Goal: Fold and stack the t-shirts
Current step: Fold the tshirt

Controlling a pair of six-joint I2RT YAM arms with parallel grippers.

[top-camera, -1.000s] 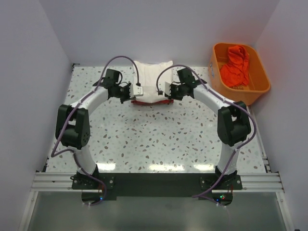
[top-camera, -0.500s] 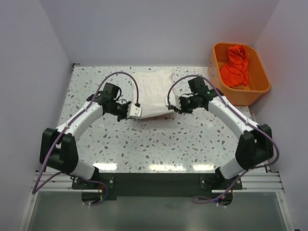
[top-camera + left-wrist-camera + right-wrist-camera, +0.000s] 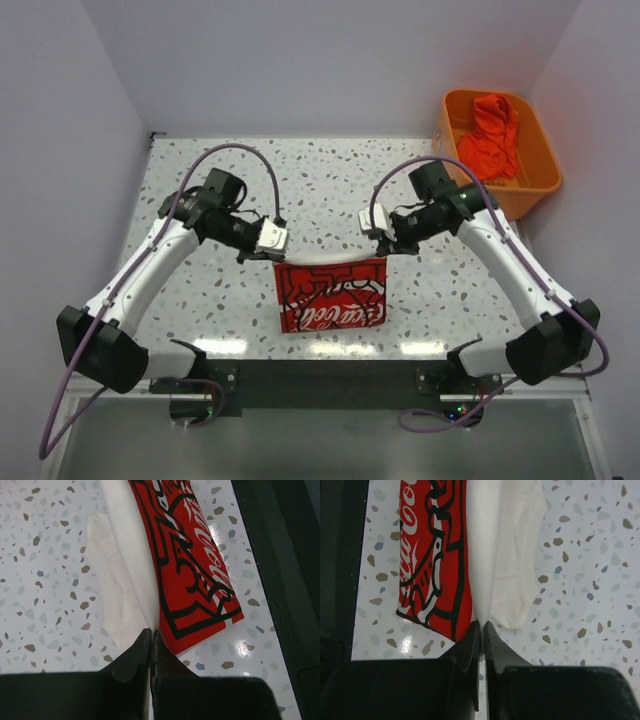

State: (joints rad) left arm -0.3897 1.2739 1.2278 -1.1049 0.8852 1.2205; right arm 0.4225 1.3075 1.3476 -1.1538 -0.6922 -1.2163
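A white t-shirt with a red Coca-Cola print (image 3: 333,296) hangs between my two grippers above the near half of the table. Its printed panel faces up toward the near edge. My left gripper (image 3: 277,245) is shut on the shirt's left top edge, seen in the left wrist view as white cloth (image 3: 131,575) pinched at the fingertips (image 3: 150,632). My right gripper (image 3: 377,238) is shut on the right top edge, where the red print (image 3: 434,565) and white cloth (image 3: 507,555) fall away from the closed tips (image 3: 482,625).
An orange plastic tub (image 3: 535,172) stands at the back right corner with crumpled orange cloth (image 3: 491,135) inside. The speckled table (image 3: 200,290) ends at a dark rail (image 3: 330,380) along the near edge. White walls close in on both sides.
Both arms have pulled the shirt from the back of the table toward the near edge. The cloth has turned over, and the red print now shows.
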